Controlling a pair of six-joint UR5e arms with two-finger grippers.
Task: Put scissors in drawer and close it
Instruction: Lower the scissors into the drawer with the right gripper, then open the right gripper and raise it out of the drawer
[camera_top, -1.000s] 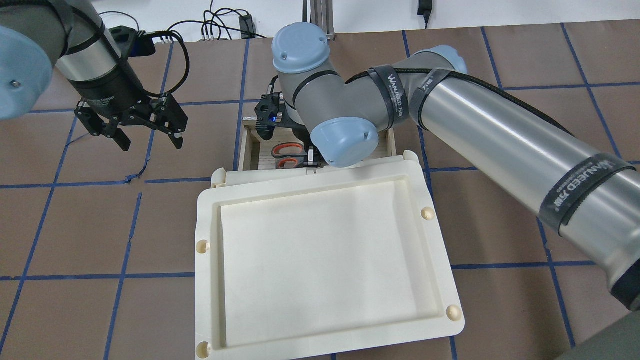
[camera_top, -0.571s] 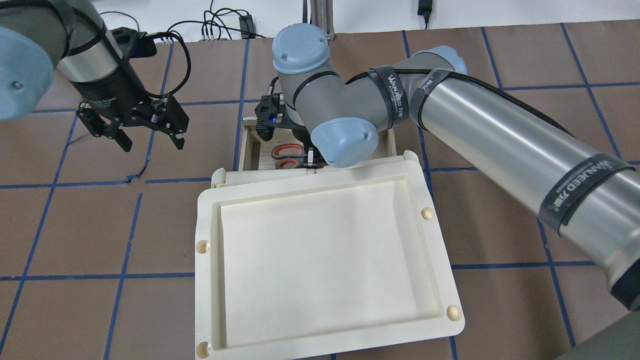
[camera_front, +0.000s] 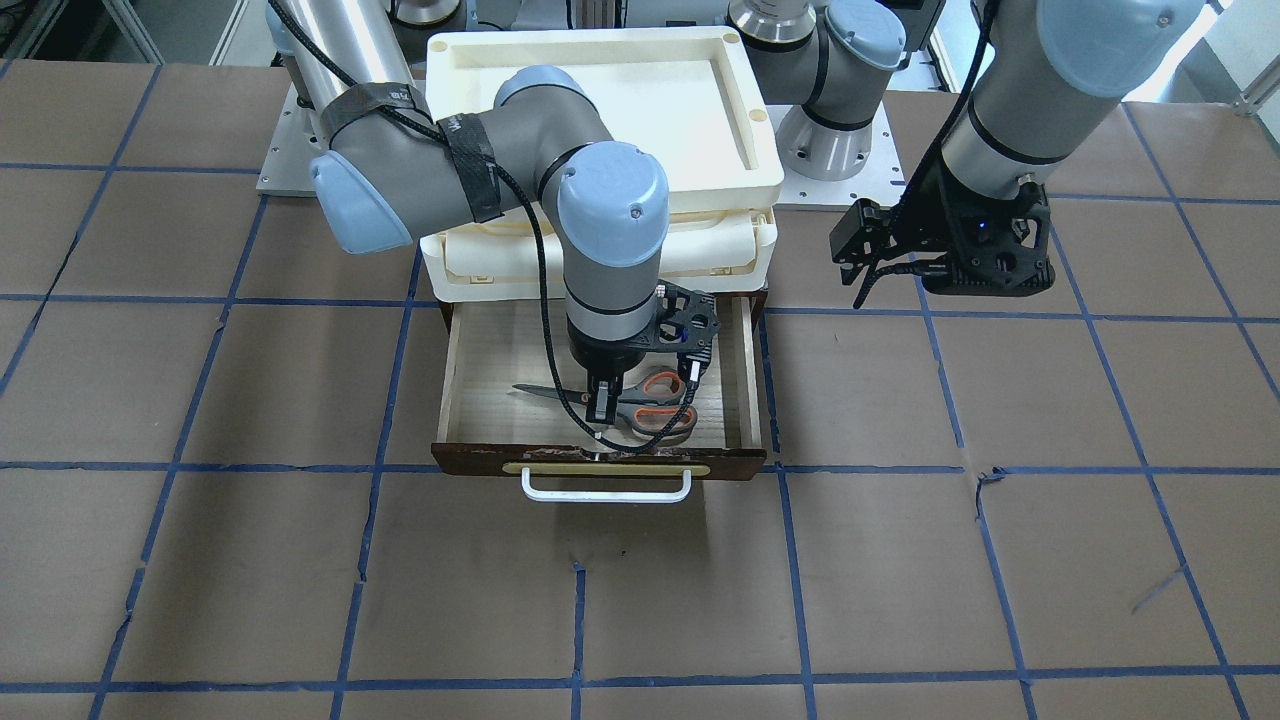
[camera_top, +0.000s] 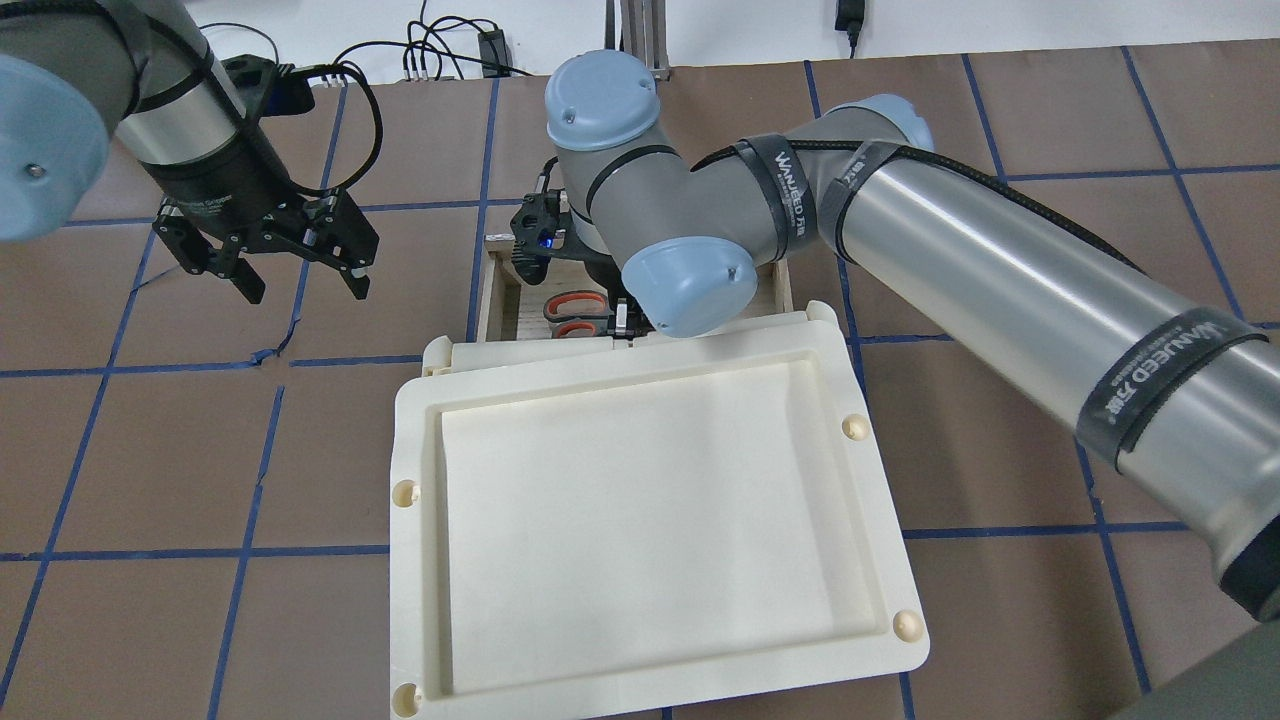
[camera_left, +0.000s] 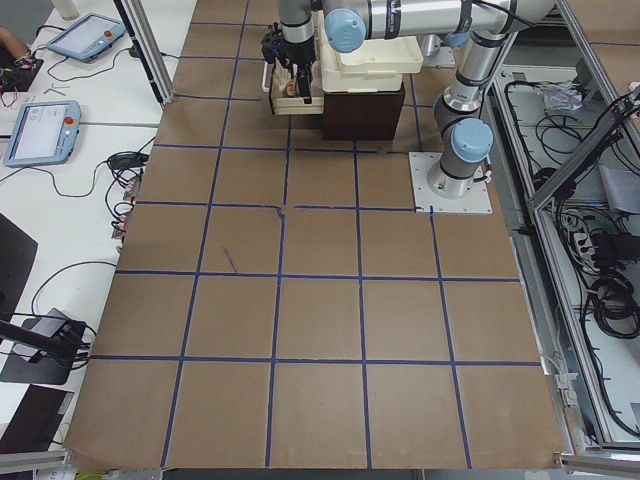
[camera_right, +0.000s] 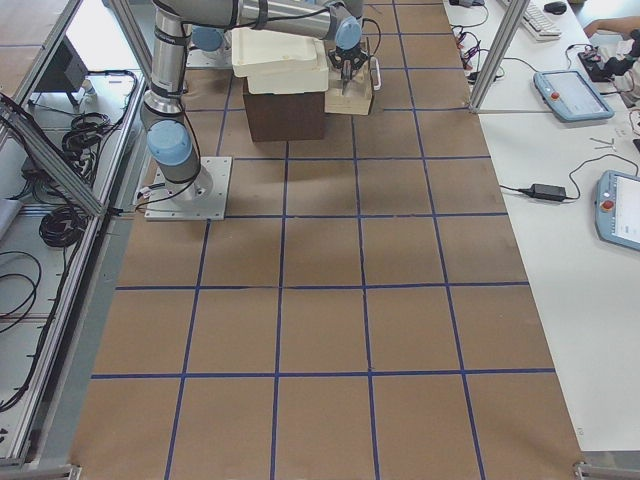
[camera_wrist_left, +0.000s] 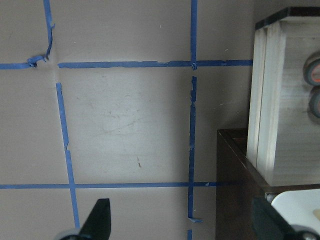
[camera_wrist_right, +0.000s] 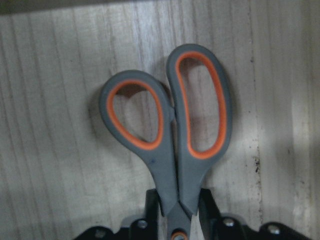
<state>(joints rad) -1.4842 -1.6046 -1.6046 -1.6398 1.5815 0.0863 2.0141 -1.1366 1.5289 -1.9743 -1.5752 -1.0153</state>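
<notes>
The drawer (camera_front: 600, 462) stands pulled open under the cream unit, showing pale wood inside, a dark brown front and a white bar handle (camera_front: 605, 490). The scissors (camera_front: 655, 405) are inside it, blades (camera_front: 540, 392) pointing toward the view's left and the grey and orange handles (camera_wrist_right: 165, 120) low over the floor. My right gripper (camera_front: 600, 405) reaches down into the drawer and is opening around the scissors near the pivot; its fingers (camera_wrist_right: 207, 205) are on either side of the neck. My left gripper (camera_top: 300, 285) is open and empty above the table, beside the drawer's side wall (camera_wrist_left: 270, 100).
The cream plastic tray-topped unit (camera_top: 415, 450) sits on the dark cabinet (camera_left: 362, 112) that holds the drawer. My right arm's wrist (camera_top: 690, 280) hangs over the drawer. The brown paper table has blue tape lines (camera_front: 780, 560). Cables (camera_top: 440, 50) lie at the far edge.
Almost nothing has changed. My right wrist and the scissors handles have not moved inside the drawer. The left gripper stays open in nearly the same place.
</notes>
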